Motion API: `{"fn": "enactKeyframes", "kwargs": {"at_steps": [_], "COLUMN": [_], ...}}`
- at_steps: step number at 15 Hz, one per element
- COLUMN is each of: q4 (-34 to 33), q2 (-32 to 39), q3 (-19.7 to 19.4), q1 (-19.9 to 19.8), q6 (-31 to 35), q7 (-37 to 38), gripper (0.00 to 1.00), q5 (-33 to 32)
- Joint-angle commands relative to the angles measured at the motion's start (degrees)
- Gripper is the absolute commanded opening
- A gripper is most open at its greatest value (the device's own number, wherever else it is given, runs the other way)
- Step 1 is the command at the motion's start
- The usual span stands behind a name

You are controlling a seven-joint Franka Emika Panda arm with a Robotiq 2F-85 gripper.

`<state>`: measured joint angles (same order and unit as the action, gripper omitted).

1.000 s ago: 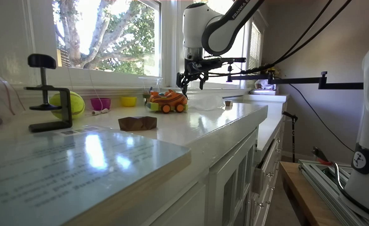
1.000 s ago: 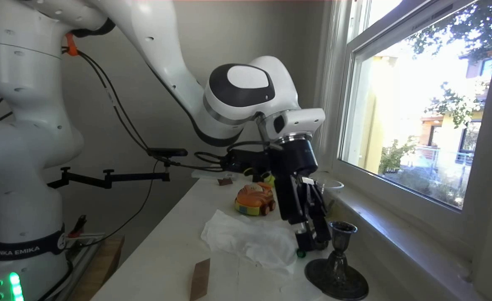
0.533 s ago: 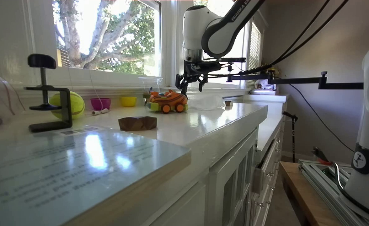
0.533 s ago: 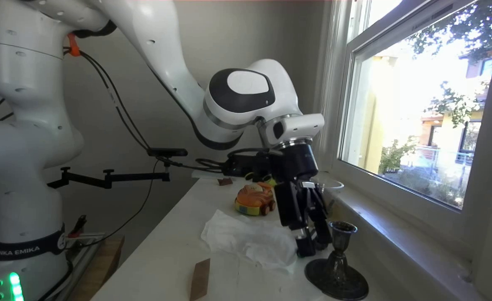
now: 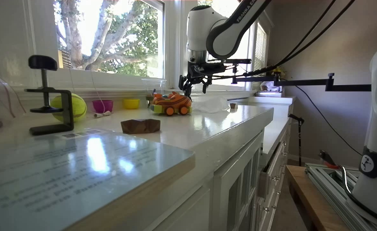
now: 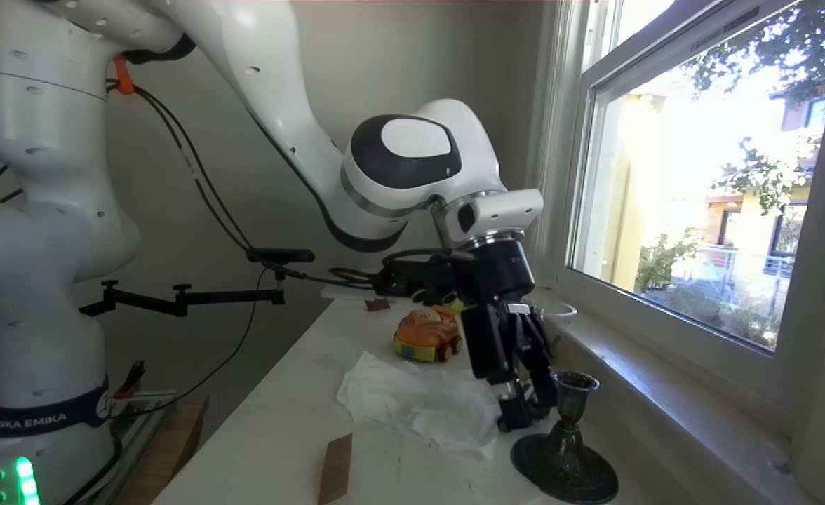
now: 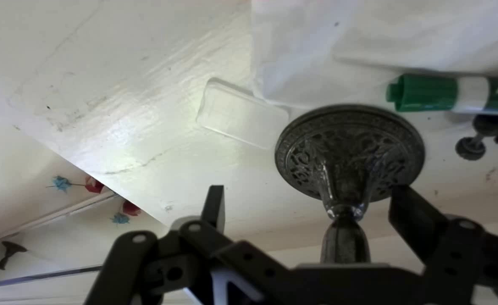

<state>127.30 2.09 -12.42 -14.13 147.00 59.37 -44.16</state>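
Metal candlestick [image 6: 565, 447] — just beside end effector [image 6: 530, 408]

My arm [image 6: 265, 84] rises from its base [image 6: 62, 463], a strip of green lights [image 6: 27, 477] lit there, bends over at the top and slopes down to the wrist [image 6: 486, 210]. Below the wrist, my fingers [image 7: 414, 224] aim downward in both exterior views. Wrist view: both enter from the lower edge, spread wide, their pads [image 7: 216, 207] apart and facing across the gap.

Daylight overexposes the window [image 6: 700, 175] and glares off the countertop [image 5: 204, 124].
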Motion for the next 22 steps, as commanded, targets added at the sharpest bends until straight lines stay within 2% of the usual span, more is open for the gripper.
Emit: {"fn": "enactKeyframes", "kwargs": {"at_steps": [1, 5, 10, 17, 19, 22], "q4": [0.68, 0.89, 2.11, 4.52, 3.7, 2.25], "q2": [-0.27, 0.21, -0.04, 0.02, 0.02, -0.64], "q3": [-1.34, -2.06, -2.06, -3.3, -3.99, -4.94], "q1": [0.24, 0.14, -0.24, -0.67, -0.58, -0.38], "q6": [5.28, 10.16, 11.08, 16.71, 16.9, 15.7], "q7": [5.23, 9.48, 13.97, 19.06, 21.74, 28.1], "gripper": [1.0, 1.0, 1.0, 1.0, 1.0, 1.0], "q5": [-5.01, -8.72, -12.63, -18.33, -23.44, -36.21]}}
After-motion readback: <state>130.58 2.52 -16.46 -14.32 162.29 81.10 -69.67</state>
